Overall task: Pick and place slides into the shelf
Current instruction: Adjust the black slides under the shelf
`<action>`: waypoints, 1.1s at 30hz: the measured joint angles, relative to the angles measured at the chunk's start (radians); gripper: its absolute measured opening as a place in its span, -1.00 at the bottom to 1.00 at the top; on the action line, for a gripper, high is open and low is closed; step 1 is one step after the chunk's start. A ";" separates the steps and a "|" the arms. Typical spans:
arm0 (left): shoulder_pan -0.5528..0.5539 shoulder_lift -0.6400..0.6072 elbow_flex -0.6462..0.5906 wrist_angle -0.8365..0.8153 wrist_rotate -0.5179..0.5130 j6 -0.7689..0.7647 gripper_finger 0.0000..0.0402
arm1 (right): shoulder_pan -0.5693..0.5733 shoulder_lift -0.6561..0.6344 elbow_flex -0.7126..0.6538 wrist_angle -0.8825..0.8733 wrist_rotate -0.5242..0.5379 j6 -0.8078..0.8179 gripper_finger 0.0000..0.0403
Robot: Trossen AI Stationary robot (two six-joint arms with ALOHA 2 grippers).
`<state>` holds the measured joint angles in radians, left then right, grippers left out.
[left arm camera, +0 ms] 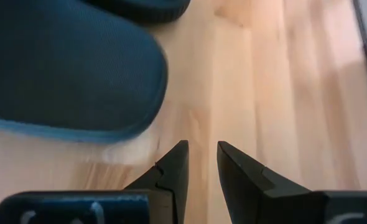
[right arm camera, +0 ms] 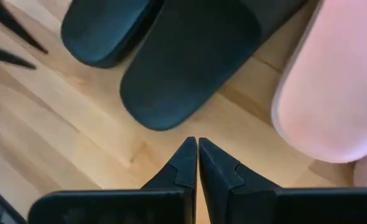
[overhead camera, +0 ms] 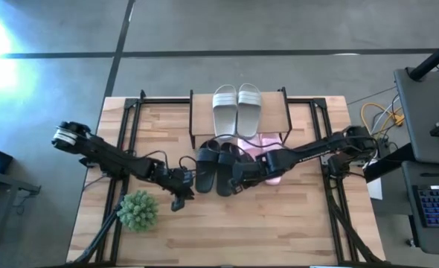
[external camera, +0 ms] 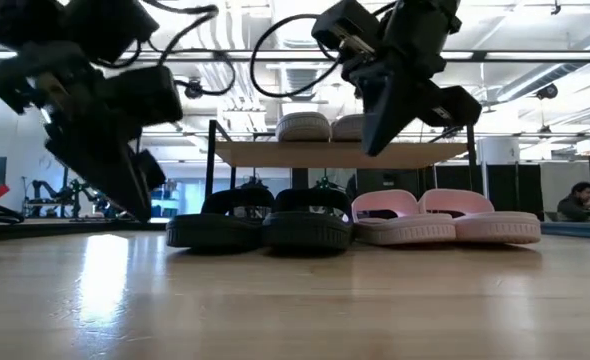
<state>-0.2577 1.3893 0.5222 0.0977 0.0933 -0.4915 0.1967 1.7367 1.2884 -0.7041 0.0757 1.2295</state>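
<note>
Beside the black rubber slides (overhead camera: 216, 168), the left gripper (left arm camera: 202, 163) hovers narrowly parted and empty; the right gripper (right arm camera: 198, 155) hangs pinched closed at their heels. Pale pink slides (external camera: 445, 217) sit under the light wooden shelf (external camera: 341, 153), grey-white slides (overhead camera: 236, 108) on top.

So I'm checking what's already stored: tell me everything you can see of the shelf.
The shelf is a small low rack, a light wooden rectangular board on thin black metal legs, standing upright at the far middle of the table. The light grey-white slides lie side by side on the board. Under and in front of it, on the tabletop, sit the black slides and the pale pink slides. Neither gripper touches it.
</note>
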 joint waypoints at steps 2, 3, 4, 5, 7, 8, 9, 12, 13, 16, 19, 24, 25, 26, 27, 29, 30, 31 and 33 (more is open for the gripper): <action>0.000 0.050 0.002 0.060 -0.003 0.001 -0.65 | 0.008 0.001 0.000 -0.001 0.000 0.001 -0.96; 0.000 0.070 0.003 0.080 -0.005 0.001 -0.65 | 0.012 0.001 0.000 0.010 0.000 0.002 -0.96; 0.000 0.089 0.002 0.093 -0.006 0.001 -0.65 | 0.017 0.001 0.000 0.021 0.000 0.001 -0.96; 0.000 0.110 0.003 0.122 -0.007 0.000 -0.65 | 0.021 0.001 0.000 0.028 -0.001 -0.006 -0.96; 0.000 0.147 0.012 0.169 -0.018 0.001 -0.65 | 0.028 0.001 0.000 0.057 -0.023 -0.035 -0.96; 0.000 0.158 0.014 0.178 -0.024 0.001 -0.65 | 0.032 0.001 0.000 0.077 -0.041 -0.052 -0.96; 0.000 0.173 0.021 0.197 -0.027 0.003 -0.65 | 0.035 0.001 0.000 0.094 -0.059 -0.069 -0.96; 0.001 0.201 0.037 0.220 -0.076 0.042 -0.65 | 0.043 0.014 -0.003 0.126 -0.080 -0.110 -0.96; 0.003 0.210 0.047 0.227 -0.089 0.060 -0.65 | 0.044 0.017 -0.004 0.128 -0.083 -0.116 -0.96; 0.018 0.225 0.073 0.234 -0.112 0.108 -0.65 | 0.043 0.041 -0.006 0.150 -0.099 -0.123 -0.96; 0.039 0.237 0.084 0.235 -0.135 0.114 -0.65 | 0.043 0.074 -0.008 0.170 -0.139 -0.132 -0.96; 0.077 0.239 0.081 0.224 -0.162 0.113 -0.65 | 0.047 0.112 -0.003 0.239 -0.168 -0.144 -0.96; 0.077 0.237 0.080 0.219 -0.178 0.113 -0.65 | 0.048 0.116 -0.003 0.240 -0.168 -0.149 -0.96; 0.077 0.233 0.080 0.220 -0.193 0.113 -0.65 | 0.048 0.117 -0.002 0.241 -0.168 -0.151 -0.96; 0.076 0.226 0.080 0.220 -0.211 0.115 -0.65 | 0.049 0.118 -0.001 0.250 -0.168 -0.152 -0.96; 0.077 0.214 0.085 0.230 -0.237 0.135 -0.65 | 0.050 0.118 0.000 0.252 -0.164 -0.158 -0.96; 0.077 0.207 0.089 0.238 -0.241 0.147 -0.65 | 0.050 0.118 0.000 0.256 -0.164 -0.166 -0.96; 0.077 0.193 0.087 0.228 -0.243 0.156 -0.65 | 0.050 0.118 -0.001 0.270 -0.162 -0.177 -0.96; 0.076 0.176 0.088 0.235 -0.245 0.159 -0.65 | 0.050 0.127 -0.002 0.295 -0.157 -0.202 -0.96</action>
<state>-0.1812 1.5654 0.6105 0.3331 -0.1518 -0.3326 0.2466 1.8633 1.2869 -0.4095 -0.0814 1.0276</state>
